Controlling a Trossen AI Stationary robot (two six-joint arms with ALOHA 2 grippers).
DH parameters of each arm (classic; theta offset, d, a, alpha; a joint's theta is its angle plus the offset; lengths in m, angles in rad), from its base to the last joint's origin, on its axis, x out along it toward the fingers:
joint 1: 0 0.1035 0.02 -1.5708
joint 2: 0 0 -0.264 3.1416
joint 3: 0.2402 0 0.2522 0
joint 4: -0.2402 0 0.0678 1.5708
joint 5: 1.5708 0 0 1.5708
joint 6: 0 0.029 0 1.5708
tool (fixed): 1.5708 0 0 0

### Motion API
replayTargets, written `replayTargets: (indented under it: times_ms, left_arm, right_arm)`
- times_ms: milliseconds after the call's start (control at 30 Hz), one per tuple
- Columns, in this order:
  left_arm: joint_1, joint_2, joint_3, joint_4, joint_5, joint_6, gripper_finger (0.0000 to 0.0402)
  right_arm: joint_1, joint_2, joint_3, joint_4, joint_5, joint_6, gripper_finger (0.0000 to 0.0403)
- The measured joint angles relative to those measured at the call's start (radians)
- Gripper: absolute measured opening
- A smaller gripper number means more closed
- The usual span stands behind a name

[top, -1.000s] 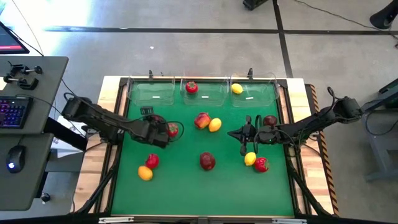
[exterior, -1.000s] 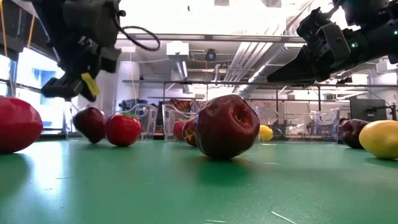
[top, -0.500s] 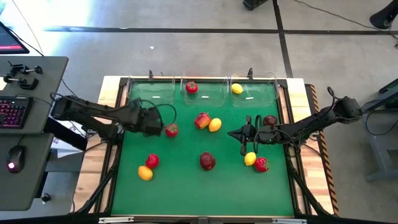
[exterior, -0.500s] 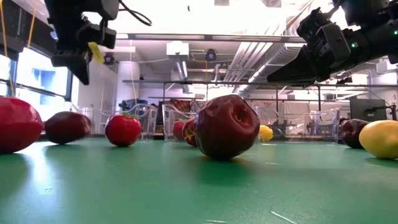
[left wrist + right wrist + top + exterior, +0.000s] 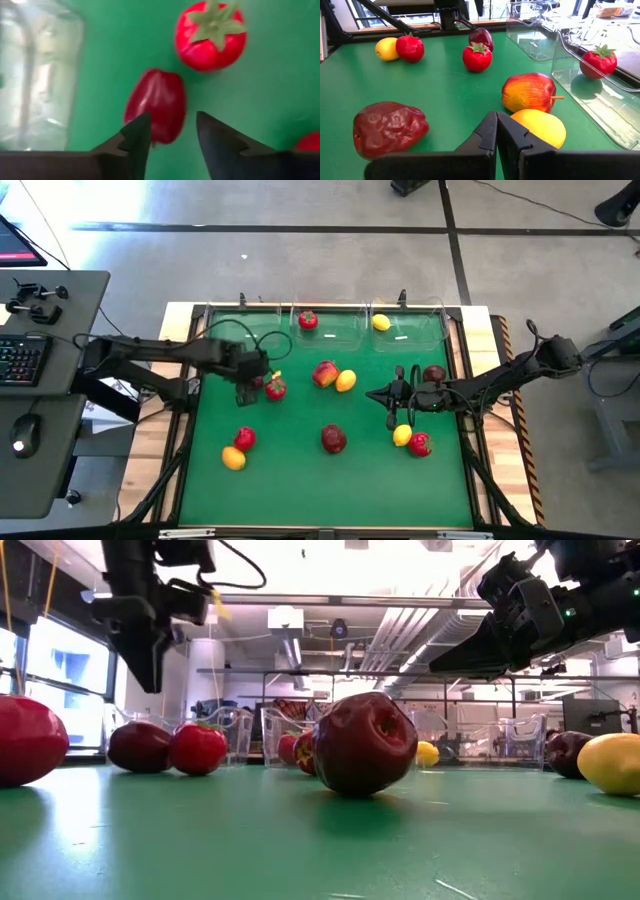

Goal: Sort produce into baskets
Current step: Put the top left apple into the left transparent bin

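My left gripper (image 5: 250,388) hangs open, pointing down, over a dark red apple (image 5: 156,105) that lies on the green mat beside a red green-topped fruit (image 5: 210,35). In the low view the left gripper (image 5: 152,680) is clear above that apple (image 5: 140,745). My right gripper (image 5: 372,394) hovers shut over the mat's right half, near a lemon (image 5: 537,127) and a red-orange apple (image 5: 527,92). Three clear baskets (image 5: 245,328) (image 5: 328,332) (image 5: 412,330) line the far edge; the middle one holds a red fruit (image 5: 308,320), the right one a lemon (image 5: 381,323).
Loose on the mat lie a dark apple (image 5: 333,440), a lemon (image 5: 402,436) beside a red fruit (image 5: 421,445), a dark apple (image 5: 434,374), and a red fruit (image 5: 244,439) next to an orange one (image 5: 233,459). A desk with a keyboard (image 5: 22,360) stands off the table's left.
My left gripper has stayed above the dark red apple and tipped to point straight down over it. The apple has rolled a little toward the left edge and back, and now lies beside the green-topped fruit.
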Motion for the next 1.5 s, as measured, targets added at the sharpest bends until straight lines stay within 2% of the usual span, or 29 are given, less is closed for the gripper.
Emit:
replayTargets:
  times_ms: [167, 333, 467, 633, 933, 1300, 1500]
  left_arm:
    - [0.021, 0.063, 0.000, 0.038, 0.058, 0.054, 0.0213]
    - [0.020, 0.149, 0.000, 0.043, 0.042, 0.130, 0.0258]
    - [0.018, 0.210, 0.000, 0.038, 0.011, 0.162, 0.0276]
    - [0.018, 0.254, 0.001, 0.020, -0.095, 0.214, 0.0280]
    - [0.018, 0.281, 0.000, 0.013, -0.072, 0.229, 0.0281]
    - [0.018, 0.325, 0.000, 0.009, -0.048, 0.384, 0.0281]
    - [0.018, 0.389, 0.000, 0.009, -0.048, 0.437, 0.0281]
  right_arm:
    - [0.000, 0.000, 0.000, 0.000, -0.002, -0.002, 0.0000]
    - [0.000, 0.000, 0.000, 0.000, -0.004, -0.002, 0.0000]
    - [0.000, 0.000, 0.000, 0.000, -0.021, -0.002, 0.0000]
    - [0.000, 0.000, 0.000, 0.000, -0.023, -0.003, 0.0000]
    - [0.000, 0.000, 0.000, 0.000, -0.023, -0.002, 0.0000]
    - [0.000, 0.000, 0.000, -0.004, -0.027, -0.002, 0.0000]
    - [0.000, 0.000, 0.000, -0.008, -0.027, -0.002, 0.0000]
